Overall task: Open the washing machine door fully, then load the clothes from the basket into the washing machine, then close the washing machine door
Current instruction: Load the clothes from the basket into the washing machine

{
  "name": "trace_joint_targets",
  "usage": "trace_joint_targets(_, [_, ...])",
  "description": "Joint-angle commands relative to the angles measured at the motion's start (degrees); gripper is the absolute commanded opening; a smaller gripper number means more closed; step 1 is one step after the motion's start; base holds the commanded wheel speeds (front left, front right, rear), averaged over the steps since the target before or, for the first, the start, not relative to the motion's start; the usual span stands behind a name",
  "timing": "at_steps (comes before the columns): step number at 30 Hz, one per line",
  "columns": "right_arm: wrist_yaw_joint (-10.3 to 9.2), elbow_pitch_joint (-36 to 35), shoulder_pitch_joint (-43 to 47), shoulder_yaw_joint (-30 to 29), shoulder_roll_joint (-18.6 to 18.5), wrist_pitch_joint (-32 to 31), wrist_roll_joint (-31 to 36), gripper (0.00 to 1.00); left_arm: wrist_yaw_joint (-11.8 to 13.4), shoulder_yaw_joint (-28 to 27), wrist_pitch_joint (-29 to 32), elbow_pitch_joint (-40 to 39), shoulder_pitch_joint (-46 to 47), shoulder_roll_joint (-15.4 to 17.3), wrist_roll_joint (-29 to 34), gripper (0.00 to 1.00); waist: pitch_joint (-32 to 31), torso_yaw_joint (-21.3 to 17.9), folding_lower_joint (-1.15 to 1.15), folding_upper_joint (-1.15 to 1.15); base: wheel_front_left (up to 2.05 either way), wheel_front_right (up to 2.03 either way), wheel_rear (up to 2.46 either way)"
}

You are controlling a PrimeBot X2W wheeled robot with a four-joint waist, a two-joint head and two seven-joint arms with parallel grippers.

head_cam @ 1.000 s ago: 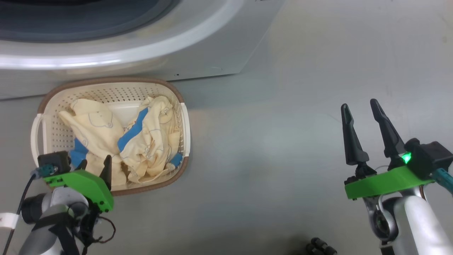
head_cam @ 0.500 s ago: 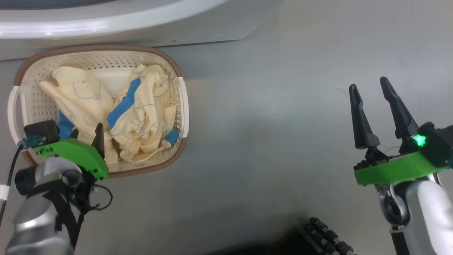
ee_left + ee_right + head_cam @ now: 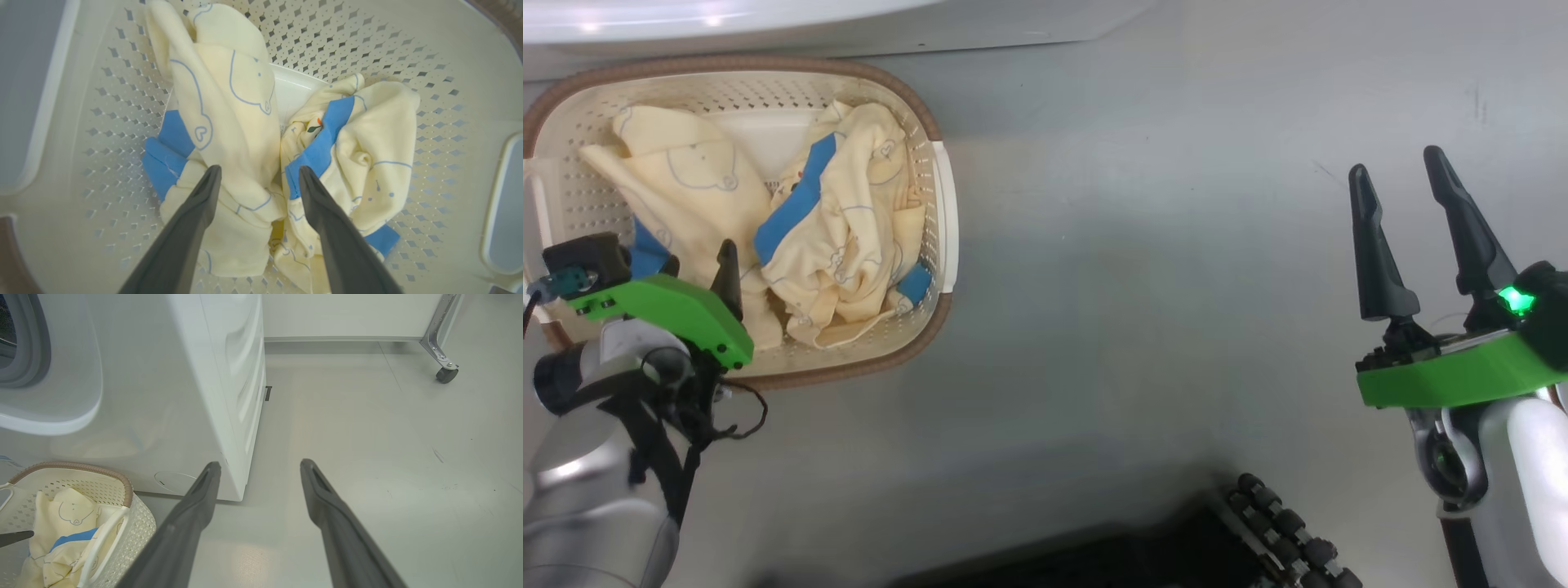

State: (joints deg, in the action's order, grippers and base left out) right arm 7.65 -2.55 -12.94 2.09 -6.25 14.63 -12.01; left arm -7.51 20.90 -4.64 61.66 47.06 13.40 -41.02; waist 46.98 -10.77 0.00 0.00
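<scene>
While inside one basket [image 3: 945,212] — two clothes [image 3: 849,229]

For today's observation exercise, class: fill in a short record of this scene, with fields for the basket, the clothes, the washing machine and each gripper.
basket: on the floor, close in front of the washing machine
clothes: two crumpled garments, both inside the basket
washing machine: white, standing on the floor behind the basket
left gripper: over the clothes in the basket, jaws open, nothing held; contact with the fabric unclear
right gripper: above bare floor, away from the basket, jaws open, empty
</scene>
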Motion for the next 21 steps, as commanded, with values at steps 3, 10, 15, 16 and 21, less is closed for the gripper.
trace_joint_targets(3, [-0.16, -2.0, 0.3, 0.4, -1.3, 0.4, 0.5, 1.0, 0.0, -0.6, -0.7, 0.9, 0.4, 2.5, -1.1, 1.0, 1.3, 0.0, 0.0, 0.0, 0.0, 0.0, 0.0])
trace_joint_targets(10, [-0.16, -2.3, -0.2, 0.3, -1.3, 0.4, 0.5, 1.0, 0.0, 0.0, -0.8, 3.9, 1.9, 2.1, -3.4, 1.0, 2.8, 0.0, 0.0, 0.0, 0.0, 0.0, 0.0])
trace_joint_targets(15, [-0.16, -2.5, -0.7, 0.4, -1.5, 0.4, 0.5, 1.0, 0.0, 0.8, -0.9, 4.9, 2.8, 1.7, -4.7, 1.0, 3.8, -0.1, 0.0, 0.0, 0.0, 0.0, 0.0])
trace_joint_targets(16, [-0.16, -2.6, -0.8, 0.3, -1.5, 0.4, 0.5, 1.0, 0.0, 0.9, -0.9, 5.0, 3.0, 1.6, -4.9, 1.0, 4.1, -0.1, 0.0, 0.0, 0.0, 0.0, 0.0])
trace_joint_targets(21, [-0.16, -2.7, -1.0, 0.1, -1.5, 0.4, 0.5, 1.0, 0.0, 1.9, -1.1, 5.5, 4.0, 1.8, -5.7, 1.0, 5.5, -0.5, 0.0, 0.0, 0.0, 0.0, 0.0])
